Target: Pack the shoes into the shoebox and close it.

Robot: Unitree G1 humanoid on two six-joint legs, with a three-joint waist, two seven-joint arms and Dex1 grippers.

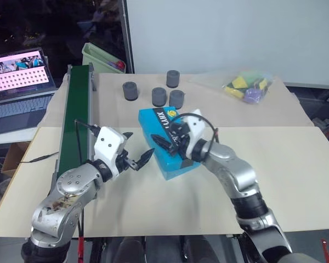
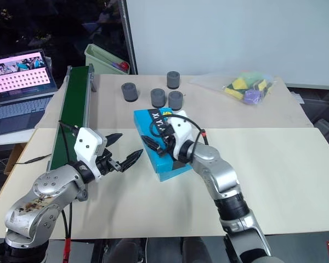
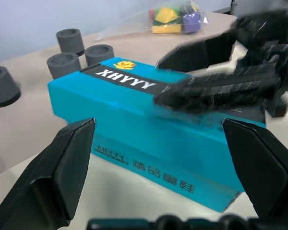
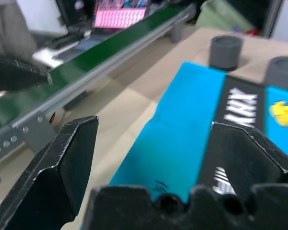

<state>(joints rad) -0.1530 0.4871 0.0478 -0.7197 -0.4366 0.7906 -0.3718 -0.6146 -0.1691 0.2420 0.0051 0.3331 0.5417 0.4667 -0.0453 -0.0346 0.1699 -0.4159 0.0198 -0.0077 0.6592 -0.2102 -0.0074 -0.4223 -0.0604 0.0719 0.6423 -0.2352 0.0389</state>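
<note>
Now shoebox (image 1: pixel 167 143) lid down mid-table; right gripper (image 1: pixel 163 141) spread wide over it, left gripper (image 1: pixel 136 153) gaping beside, both empty.

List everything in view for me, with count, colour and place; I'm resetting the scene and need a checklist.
Bright blue cardboard shoebox: one, lid shut, black band on top, table centre.
Dark grey cylinders: four, behind the shoebox.
Clear plastic bag of yellow, green and purple pieces: one, far right of the table.
Green conveyor belt: one, along the table's left edge.
Open laptop: one, pink screen, far left.
Pale green bin: one, behind the table.
Left gripper: open, left of the shoebox.
Right gripper: open, over the shoebox.
</note>
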